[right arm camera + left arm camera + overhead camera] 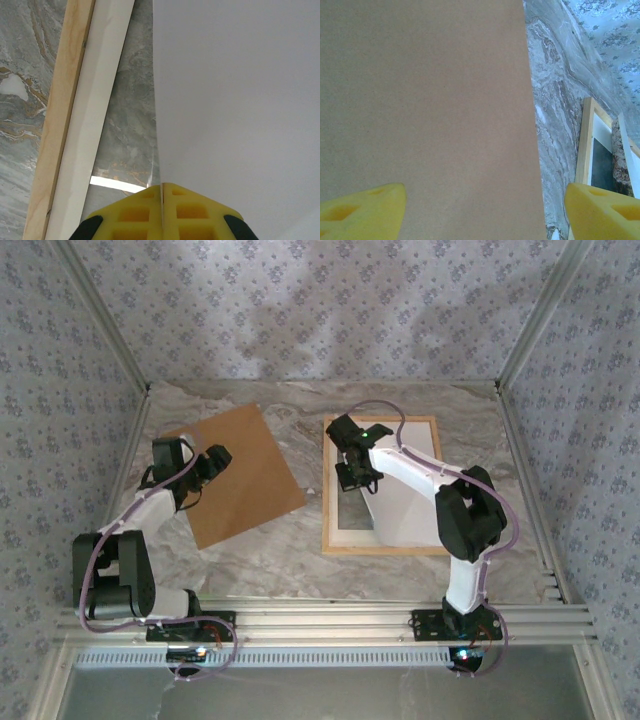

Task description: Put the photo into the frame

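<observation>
Beside one brown board (pixel 240 475), one frame (pixel 360 550); one photo (pixel 405 520) in right claw (pixel 161 187)

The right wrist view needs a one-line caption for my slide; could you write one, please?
Right gripper shut on the edge of a white sheet, held over the wooden frame.

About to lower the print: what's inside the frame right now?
Inside the frame a cream mat shows along the left and near rails, with marble table through its opening. The photo, white back up in the shut right gripper, covers the right part, hiding whatever lies there.
</observation>
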